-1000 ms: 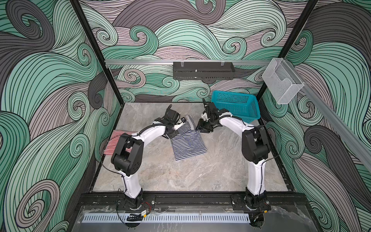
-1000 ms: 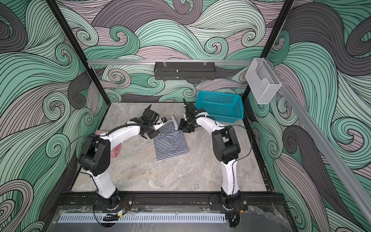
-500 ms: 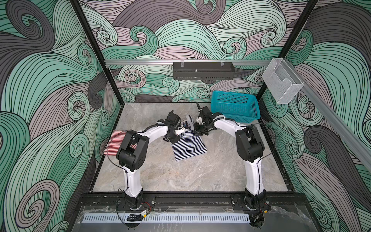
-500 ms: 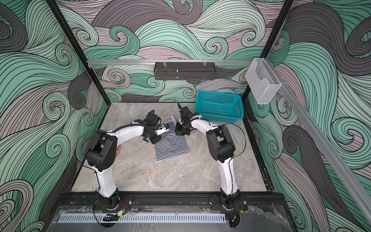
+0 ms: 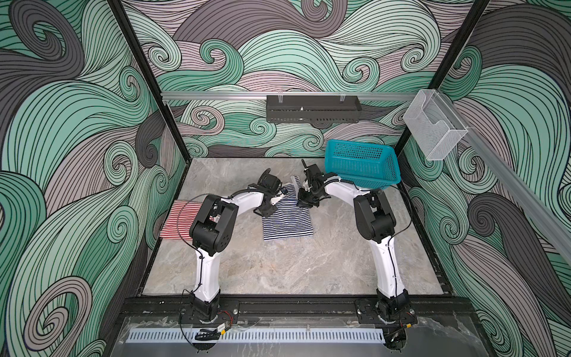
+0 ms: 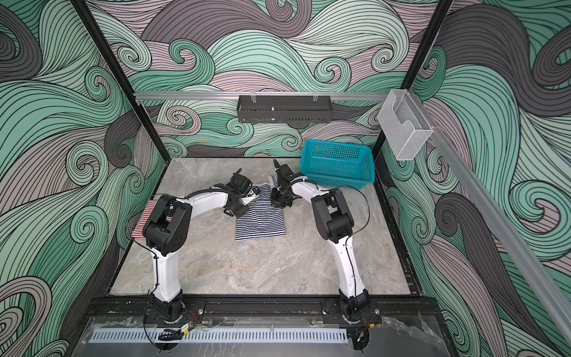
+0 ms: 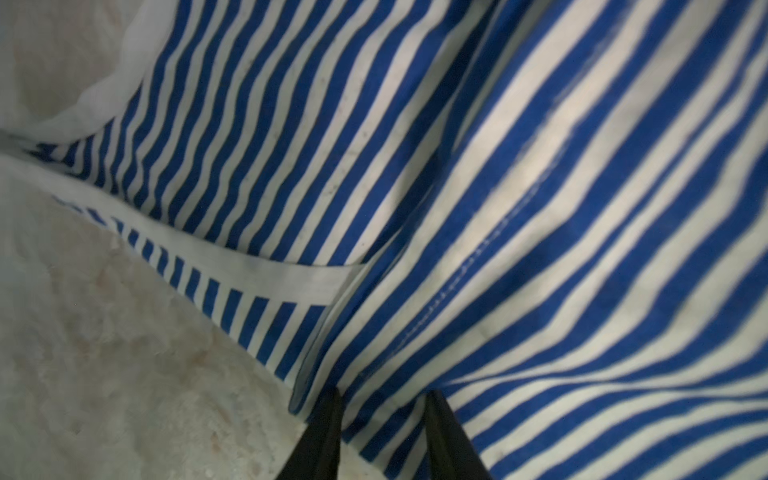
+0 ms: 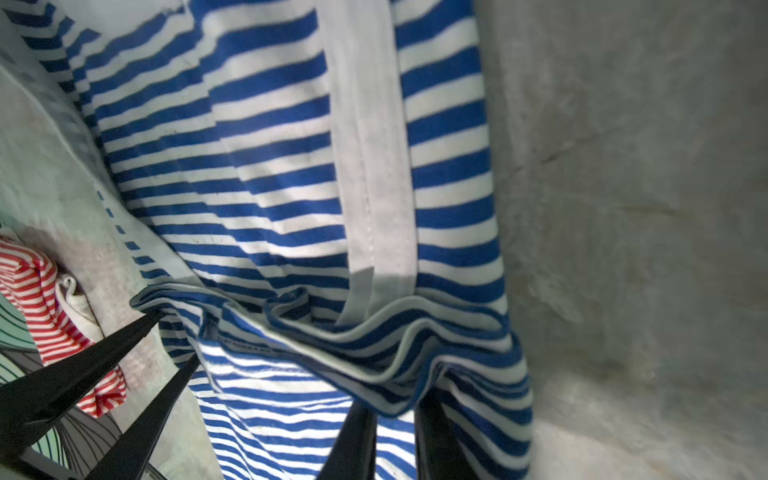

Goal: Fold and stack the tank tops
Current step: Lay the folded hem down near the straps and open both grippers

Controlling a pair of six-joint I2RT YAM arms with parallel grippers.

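The navy-and-white tank top [image 5: 287,221] [image 6: 259,222] lies mid-table, its far part bunched up between my two grippers. My left gripper [image 5: 268,210] [image 7: 382,399] points down at its far left edge, with striped cloth between the part-open fingers. My right gripper [image 5: 304,202] [image 8: 392,411] is part open at the far right edge; a rumpled fold with white trim [image 8: 374,357] sits at its fingertips. One strap [image 5: 295,180] trails behind. The red-and-white tank top [image 5: 177,221] [image 8: 37,299] lies folded at the left wall, partly hidden by my left arm.
A teal mesh basket [image 5: 361,163] [image 6: 338,165] stands tilted at the back right, just behind my right arm. A black tray [image 5: 313,108] and a clear box [image 5: 434,129] hang on the walls. Bare marble table [image 5: 278,272] stretches toward the front.
Both grippers have come down onto the far corners of the navy top. The red top has not moved.
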